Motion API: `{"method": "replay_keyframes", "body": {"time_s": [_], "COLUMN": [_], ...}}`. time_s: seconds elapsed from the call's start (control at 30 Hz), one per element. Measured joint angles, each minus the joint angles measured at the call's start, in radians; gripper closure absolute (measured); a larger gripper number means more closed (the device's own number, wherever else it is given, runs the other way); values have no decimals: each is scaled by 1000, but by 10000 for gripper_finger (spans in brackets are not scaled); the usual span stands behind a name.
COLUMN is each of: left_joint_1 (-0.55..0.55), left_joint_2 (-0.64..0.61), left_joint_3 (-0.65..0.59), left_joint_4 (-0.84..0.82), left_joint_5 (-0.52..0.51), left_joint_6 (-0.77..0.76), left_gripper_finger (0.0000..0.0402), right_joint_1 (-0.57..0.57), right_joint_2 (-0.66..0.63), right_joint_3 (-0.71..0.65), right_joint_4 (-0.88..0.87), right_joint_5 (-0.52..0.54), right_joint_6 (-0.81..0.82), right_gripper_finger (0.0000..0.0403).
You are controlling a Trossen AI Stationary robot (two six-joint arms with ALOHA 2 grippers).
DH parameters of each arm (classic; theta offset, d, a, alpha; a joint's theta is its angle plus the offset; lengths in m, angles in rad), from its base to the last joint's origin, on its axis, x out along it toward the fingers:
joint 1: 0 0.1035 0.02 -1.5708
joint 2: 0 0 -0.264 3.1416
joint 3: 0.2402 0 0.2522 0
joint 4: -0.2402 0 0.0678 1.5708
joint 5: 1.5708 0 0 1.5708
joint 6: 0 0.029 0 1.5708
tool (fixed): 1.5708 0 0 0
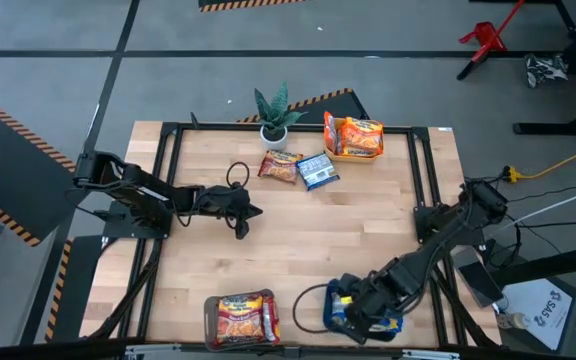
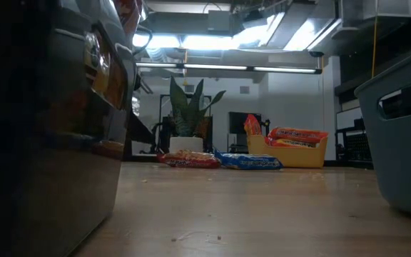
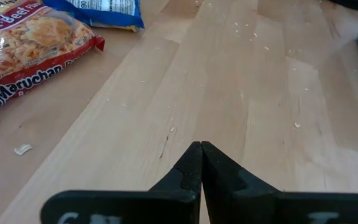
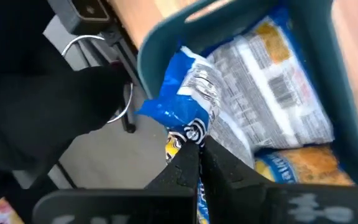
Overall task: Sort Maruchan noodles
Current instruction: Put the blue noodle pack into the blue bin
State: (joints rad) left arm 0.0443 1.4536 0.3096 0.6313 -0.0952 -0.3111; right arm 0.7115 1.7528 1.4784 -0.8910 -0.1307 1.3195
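Note:
Two loose Maruchan packets lie flat at the table's far middle: a red one [image 1: 280,166] [image 3: 27,53] and a blue one [image 1: 317,171] [image 3: 104,9]. My left gripper [image 1: 256,212] [image 3: 201,147] is shut and hovers over bare wood, near-left of them. My right gripper [image 1: 352,307] [image 4: 199,144] is at the teal tray [image 1: 390,325] [image 4: 166,28] by the near edge, shut on a blue packet [image 4: 188,87]. Other packets [image 4: 278,93] lie in that tray with their white backs up. My right gripper pinches the blue packet by one end [image 4: 191,132] between its two fingers. The packet sticks out beyond the fingertips, crumpled, over the teal tray's rim and the packets inside. Whether its far end rests on them, I cannot tell.
A brown tray [image 1: 240,318] of red packets stands at the near edge, left of the teal one. A yellow tray [image 1: 354,140] [image 2: 295,153] of orange packets sits at the far edge beside a potted plant [image 1: 275,115]. Bare wood fills the middle.

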Motion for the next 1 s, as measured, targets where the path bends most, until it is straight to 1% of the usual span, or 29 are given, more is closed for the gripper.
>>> {"method": "replay_keyframes", "body": {"time_s": [0.23, 0.3, 0.43, 0.5, 0.63, 0.77, 1.0], "left_joint_1": [0, 0, 0, 0, 0, 0, 0], "left_joint_2": [0, 0, 0, 0, 0, 0, 0], "left_joint_3": [0, 0, 0, 0, 0, 0, 0], "left_joint_4": [-4, -4, -7, -11, -12, -12, -12], "left_joint_5": [0, 0, 0, 0, 0, 0, -1], "left_joint_6": [7, 7, 7, 7, 7, 7, 7], "left_gripper_finger": [401, 401, 401, 401, 401, 401, 401], "right_joint_1": [-50, -63, -80, -78, -77, -86, -90], "right_joint_2": [0, 0, 0, 0, -1, -1, -1], "right_joint_3": [0, -4, -47, -53, -64, -65, -67], "right_joint_4": [-20, -34, 14, 31, 27, 21, 5], "right_joint_5": [-23, -60, -167, -183, -137, -117, -35], "right_joint_6": [-68, -81, -89, -95, -110, -149, -180], "right_gripper_finger": [403, 403, 403, 403, 403, 403, 399]}}
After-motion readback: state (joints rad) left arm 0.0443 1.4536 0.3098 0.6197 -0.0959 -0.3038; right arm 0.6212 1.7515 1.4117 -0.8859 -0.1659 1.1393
